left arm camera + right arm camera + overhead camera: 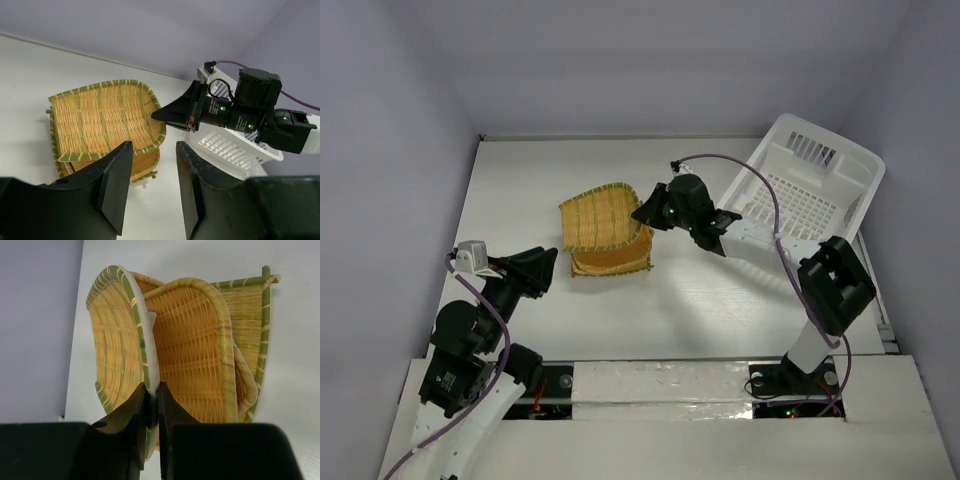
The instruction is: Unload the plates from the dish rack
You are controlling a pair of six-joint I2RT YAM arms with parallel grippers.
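A stack of woven tan plates (610, 258) lies on the table left of the white dish rack (840, 150), whose gridded floor shows no plates. My right gripper (644, 212) is shut on the rim of the top, green-trimmed plate (595, 218) and holds it tilted over the stack. In the right wrist view the gripper (152, 388) pinches that plate (117, 340) edge-on, with a rounded plate (192, 350) and a square stick-trimmed plate (250, 315) beneath. My left gripper (546, 266) is open and empty, just left of the stack; it also shows in the left wrist view (154, 146).
The rack (235, 150) sits tilted at the back right, close to the right wall. Grey walls enclose the table on three sides. The right arm's purple cable (760, 185) arcs over the rack. A raised white ledge (660, 385) runs along the near edge.
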